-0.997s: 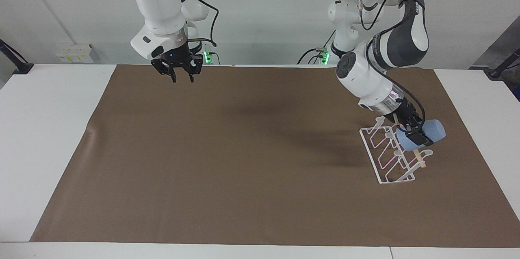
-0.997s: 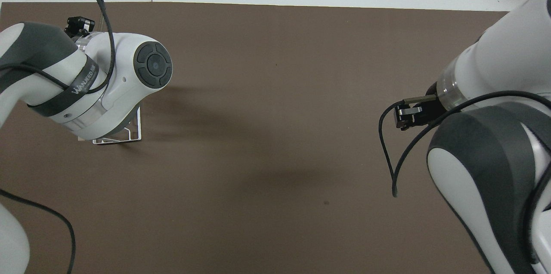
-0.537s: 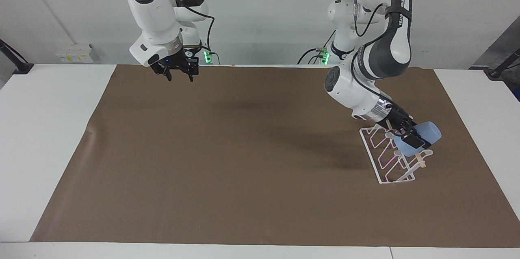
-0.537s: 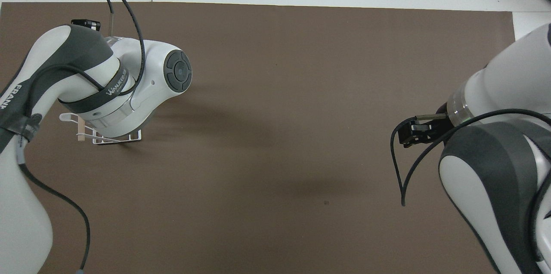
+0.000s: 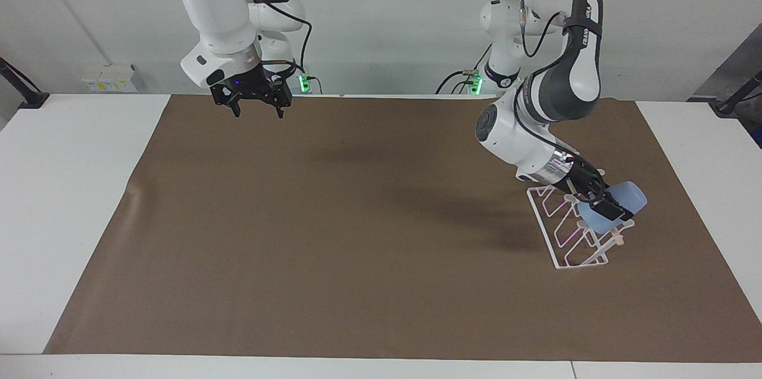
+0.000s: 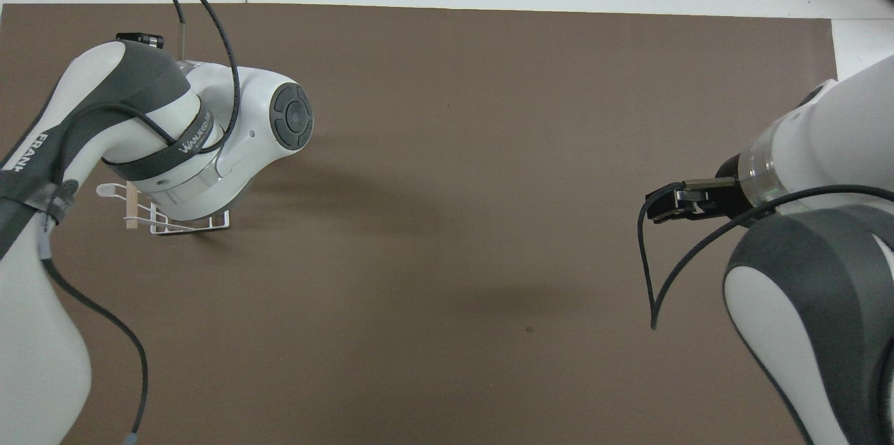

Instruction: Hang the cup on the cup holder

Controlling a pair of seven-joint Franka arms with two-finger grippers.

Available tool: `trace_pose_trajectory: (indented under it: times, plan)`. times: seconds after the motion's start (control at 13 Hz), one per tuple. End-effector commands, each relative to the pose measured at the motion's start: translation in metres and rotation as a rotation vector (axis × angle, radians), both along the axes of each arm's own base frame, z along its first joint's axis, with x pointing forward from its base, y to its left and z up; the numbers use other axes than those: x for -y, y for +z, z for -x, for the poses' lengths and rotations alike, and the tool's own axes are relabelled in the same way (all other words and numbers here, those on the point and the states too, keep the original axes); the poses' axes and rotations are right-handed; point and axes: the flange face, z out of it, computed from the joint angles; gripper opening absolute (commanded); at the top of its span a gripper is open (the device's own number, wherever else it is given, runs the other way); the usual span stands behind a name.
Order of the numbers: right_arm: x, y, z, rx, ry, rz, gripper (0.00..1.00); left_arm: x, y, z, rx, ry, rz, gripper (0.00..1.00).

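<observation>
Two arms over a wide tabletop [image 5: 83, 188] with a brown mat [image 5: 357, 236]. At the left arm's end stands the cup holder [image 5: 565, 236], and the left gripper [image 5: 608, 206] is down on it, clenched around the cup [image 5: 628, 199], tilted on a prong. Right gripper [image 5: 257, 106] hangs released over the mat's robot-side edge.

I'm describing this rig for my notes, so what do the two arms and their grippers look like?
Both arms have glossy white rounded shells with dark grey joint sections and round dark grey end caps. The left arm carries FRANKA lettering and a loose black cable. The left gripper and the right gripper are black, two-fingered, mounted on silvery wrist rings.
</observation>
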Motion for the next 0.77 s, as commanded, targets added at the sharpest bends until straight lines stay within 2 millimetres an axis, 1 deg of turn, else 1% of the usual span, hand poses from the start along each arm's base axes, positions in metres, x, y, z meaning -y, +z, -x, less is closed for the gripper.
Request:
trace_pose_trajectory:
  times: [0.0, 0.23, 0.38, 0.46, 0.54, 0.61, 0.69]
  plan:
    - [-0.006, 0.011, 0.0, 0.048, 0.019, -0.031, 1.0, 0.0, 0.0, 0.0, 0.019, 0.004, -0.021, 1.0]
    - [-0.012, 0.014, -0.003, 0.081, 0.029, -0.037, 1.0, 0.0, 0.001, 0.0, 0.02, 0.005, -0.021, 1.0]
    - [-0.012, 0.018, -0.005, 0.104, 0.029, -0.042, 1.0, 0.001, 0.008, 0.0, 0.028, 0.011, -0.008, 1.0]
    - [-0.013, 0.017, -0.005, 0.104, 0.03, -0.042, 1.0, 0.002, 0.013, 0.001, 0.042, 0.014, 0.004, 1.0]
    - [-0.013, 0.017, -0.005, 0.104, 0.03, -0.042, 1.0, -0.001, 0.023, 0.003, 0.059, 0.032, 0.036, 1.0]
    - [-0.013, 0.017, -0.005, 0.104, 0.03, -0.042, 1.0, -0.008, 0.028, 0.004, 0.083, 0.07, 0.077, 1.0]
    - [-0.015, 0.017, -0.005, 0.104, 0.033, -0.042, 1.0, -0.008, 0.037, 0.008, 0.119, 0.108, 0.123, 1.0]
